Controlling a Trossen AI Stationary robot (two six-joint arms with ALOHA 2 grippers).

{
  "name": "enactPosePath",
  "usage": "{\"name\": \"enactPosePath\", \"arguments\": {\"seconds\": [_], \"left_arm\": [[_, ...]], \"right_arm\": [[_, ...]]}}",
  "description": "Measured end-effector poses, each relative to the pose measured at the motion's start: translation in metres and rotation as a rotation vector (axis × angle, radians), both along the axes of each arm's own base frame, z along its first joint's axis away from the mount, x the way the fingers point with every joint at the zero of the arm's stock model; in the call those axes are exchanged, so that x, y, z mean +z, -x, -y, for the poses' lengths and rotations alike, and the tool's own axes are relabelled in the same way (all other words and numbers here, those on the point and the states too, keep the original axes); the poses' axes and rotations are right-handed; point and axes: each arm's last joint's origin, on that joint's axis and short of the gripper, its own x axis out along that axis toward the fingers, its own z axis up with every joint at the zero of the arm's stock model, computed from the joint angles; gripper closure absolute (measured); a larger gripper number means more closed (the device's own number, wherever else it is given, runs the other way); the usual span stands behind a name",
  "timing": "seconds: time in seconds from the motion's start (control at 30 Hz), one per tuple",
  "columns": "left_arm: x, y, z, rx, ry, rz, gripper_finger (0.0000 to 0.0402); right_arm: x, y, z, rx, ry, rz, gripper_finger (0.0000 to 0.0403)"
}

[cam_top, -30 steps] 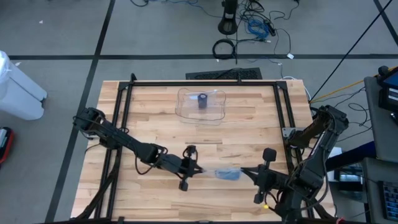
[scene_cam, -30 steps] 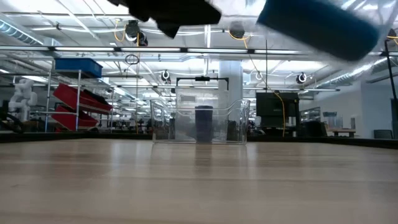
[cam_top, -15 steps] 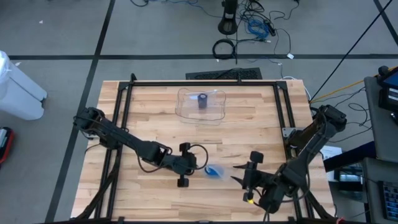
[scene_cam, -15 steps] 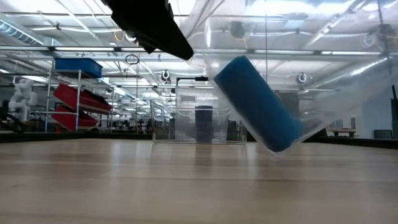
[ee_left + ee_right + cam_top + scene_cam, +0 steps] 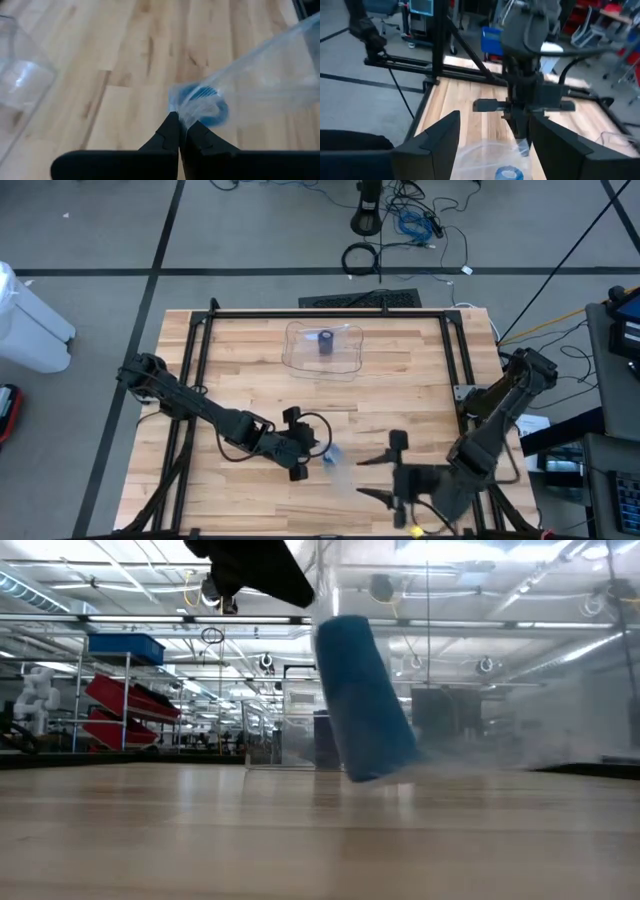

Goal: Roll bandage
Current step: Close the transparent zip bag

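Note:
A blue bandage roll [image 5: 362, 700] sits inside a clear plastic bag [image 5: 250, 80]. The bag hangs from my left gripper [image 5: 179, 126], which is shut on it over the table's near middle [image 5: 312, 450]. In the left wrist view the roll [image 5: 202, 106] shows end-on through the plastic. My right gripper [image 5: 372, 477] stands open just to the right of the bag and touches nothing. Its own view looks between its fingers [image 5: 495, 145] at the left gripper [image 5: 521, 117], the bag [image 5: 482, 156] and the roll [image 5: 507, 173]. My left gripper pinches the bag's gathered end [image 5: 176, 106] between its two fingertips. The fingers slant down from the table's left. The bag hangs below them with the roll [image 5: 362, 700] tilted a little off upright. Whether the roll's lower end touches the table, I cannot tell.
A clear plastic container [image 5: 325, 348] stands at the table's far middle with a dark roll [image 5: 326, 342] upright in it; the low view shows it [image 5: 300, 740] behind the hanging bag. A black frame [image 5: 330, 313] runs around the tabletop. Bare wood lies around both grippers.
My right gripper has opened, let go of the bag and drawn back toward the near edge. The bag with the roll, stretched high between both grippers before, has swung down and now hangs from the left gripper alone. The left gripper has rolled and shifted a little sideways.

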Motion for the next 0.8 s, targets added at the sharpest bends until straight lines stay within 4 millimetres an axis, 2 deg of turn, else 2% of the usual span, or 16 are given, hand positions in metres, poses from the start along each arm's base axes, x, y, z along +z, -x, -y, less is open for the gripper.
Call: {"name": "enactPosePath", "arguments": {"seconds": [0.1,0.27,0.53,0.8], "left_arm": [[0.004,0.000,0.001,0.053,-0.013,0.022,0.0401],[0.004,0.001,0.001,0.087,-0.022,0.018,0.0401],[-0.002,0.004,-0.016,0.235,-0.052,-0.046,0.0401],[0.000,0.001,-0.019,0.247,-0.038,-0.015,0.0401]], "right_arm": [[-0.006,-0.016,0.011,-0.007,-0.050,-0.033,0.0177],[-0.028,-0.041,0.017,-0.002,-0.042,-0.106,0.0177],[-0.060,-0.070,0.023,-0.042,0.002,-0.174,0.0177],[-0.075,-0.095,0.053,-0.068,0.039,-0.243,0.0177]]}}
